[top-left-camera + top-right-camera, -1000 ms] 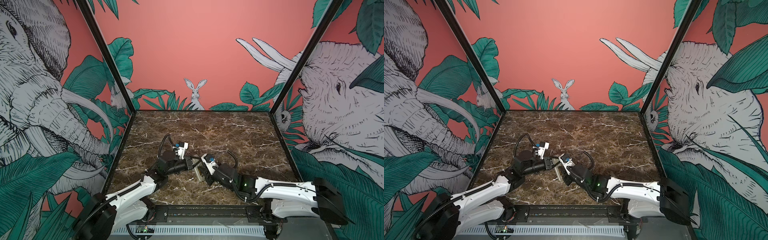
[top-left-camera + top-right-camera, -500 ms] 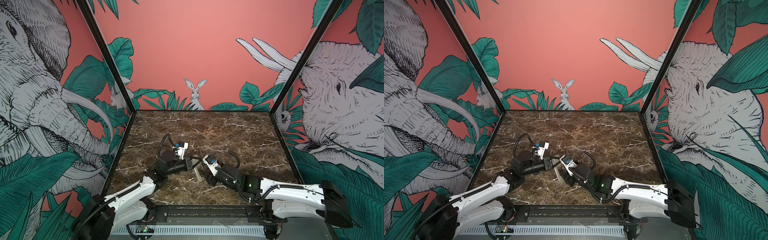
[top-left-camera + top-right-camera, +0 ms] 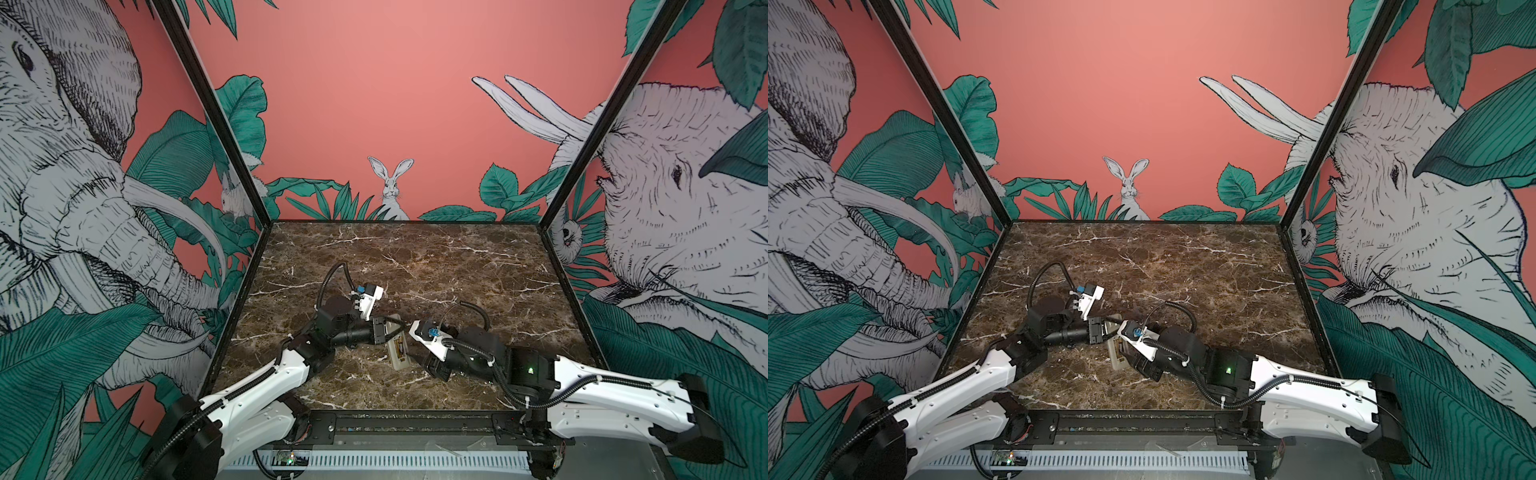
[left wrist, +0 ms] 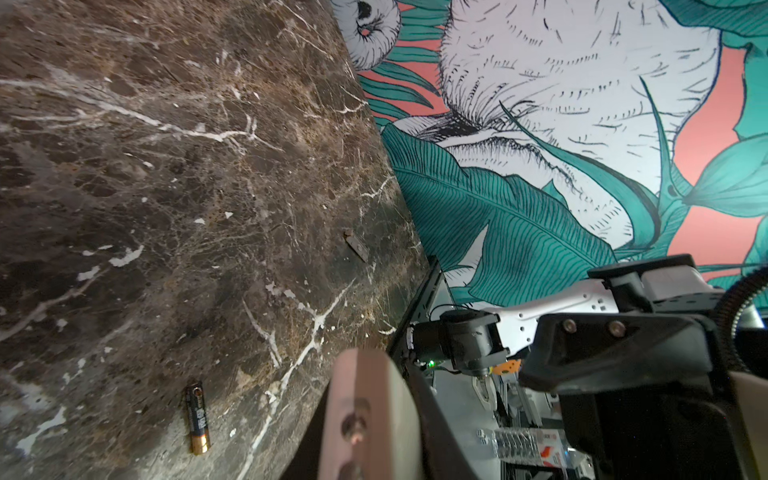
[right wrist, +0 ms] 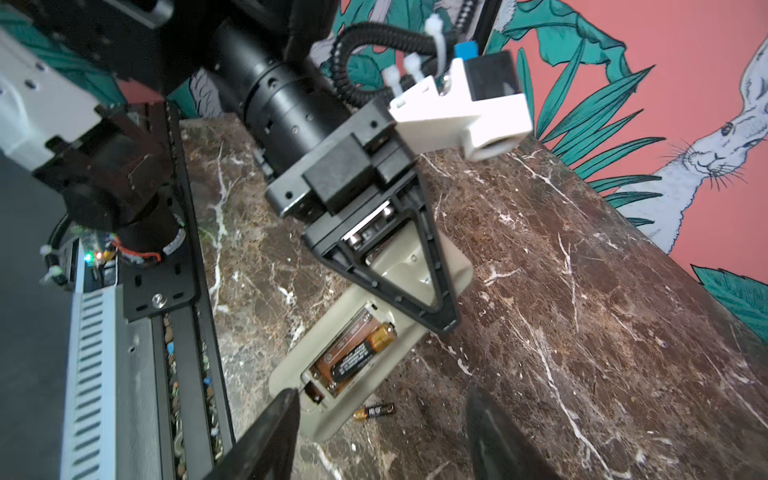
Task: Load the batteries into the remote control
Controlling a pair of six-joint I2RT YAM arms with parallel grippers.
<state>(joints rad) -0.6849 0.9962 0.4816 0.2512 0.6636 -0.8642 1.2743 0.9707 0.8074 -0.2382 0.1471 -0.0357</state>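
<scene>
**A:** Brown marble tabletop, veined white and boxed in by coral mural walls of elephants and leaves. What's on it, starting from the left?

**B:** The left gripper is clamped on the far end of the remote control. The remote is held up in the air, its open back showing, and its long axis runs from that gripper toward the table's near edge.

**A:** And the batteries?

**B:** One battery lies in the open battery bay, along the remote's length. The loose battery rests on the marble well below the raised remote, angled across that axis.

**A:** Which arm is nearer?

**B:** The right gripper. Its jaws are spread wide and empty, and the right wrist view shows the loose battery between its fingers. I'd expect it to go back to the held remote and work on the battery in its bay.
</scene>
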